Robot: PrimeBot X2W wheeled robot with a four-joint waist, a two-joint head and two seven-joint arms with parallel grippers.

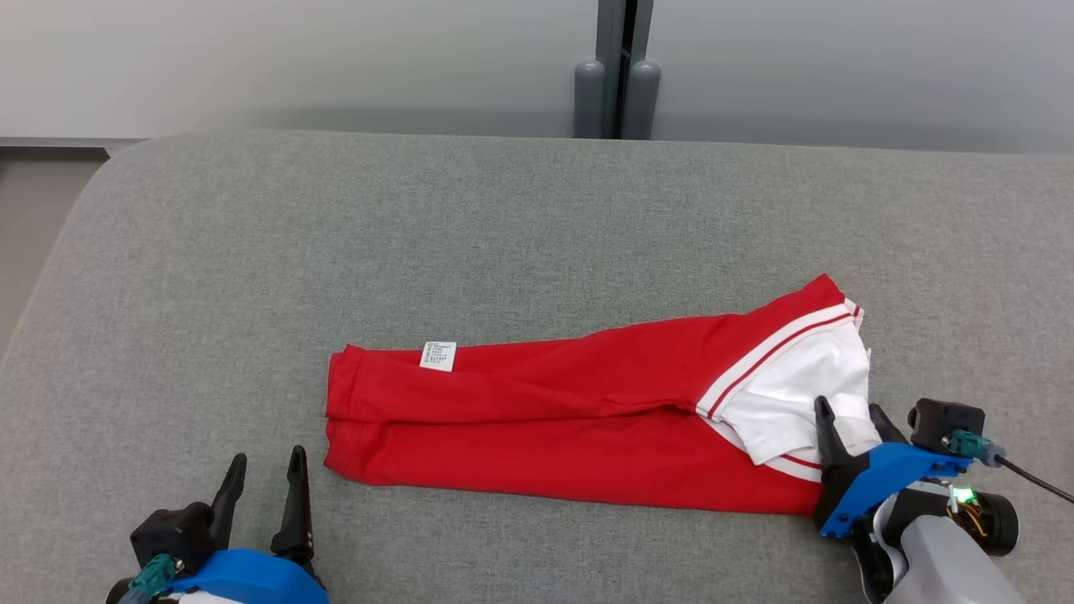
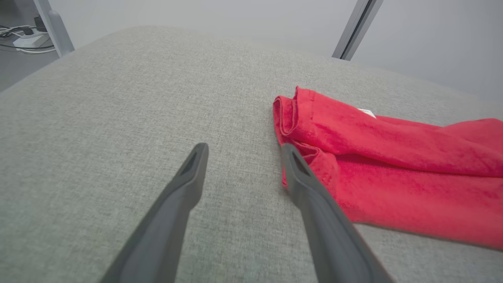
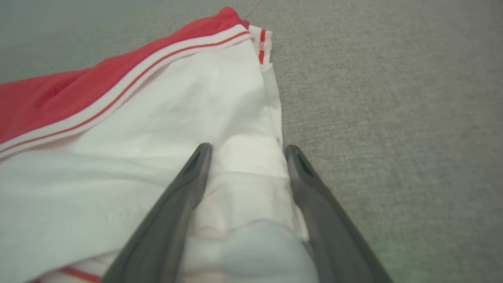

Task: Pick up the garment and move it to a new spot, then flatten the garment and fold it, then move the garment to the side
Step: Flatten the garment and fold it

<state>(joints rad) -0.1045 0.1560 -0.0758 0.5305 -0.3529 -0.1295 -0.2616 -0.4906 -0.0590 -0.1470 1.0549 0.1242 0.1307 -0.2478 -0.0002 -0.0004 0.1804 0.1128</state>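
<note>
1. We've got the garment (image 1: pixel 545 419) lying flat on the grey tabletop (image 1: pixel 252 252), in the near half and a touch right of centre. It's folded into a long band, and its long axis runs left to right, angling slightly away from us at the right end.
2. The red hem end points left, with a small white label (image 1: pixel 438 356) lying on top near that end. The white panel (image 1: pixel 805 386), edged in red-and-white striped trim, points right.
3. Down at the lower left, the left gripper (image 1: pixel 268 455) sits low, its fingers (image 1: pixel 295 495) pointing away from us. They're spread apart and holding nothing, just beside the garment's near left corner.
4. Over on the right, the right gripper (image 1: pixel 849 408) reaches in from the near right corner. Its fingers are spread either side of a fold of the white panel and are not clamped on it.
</note>
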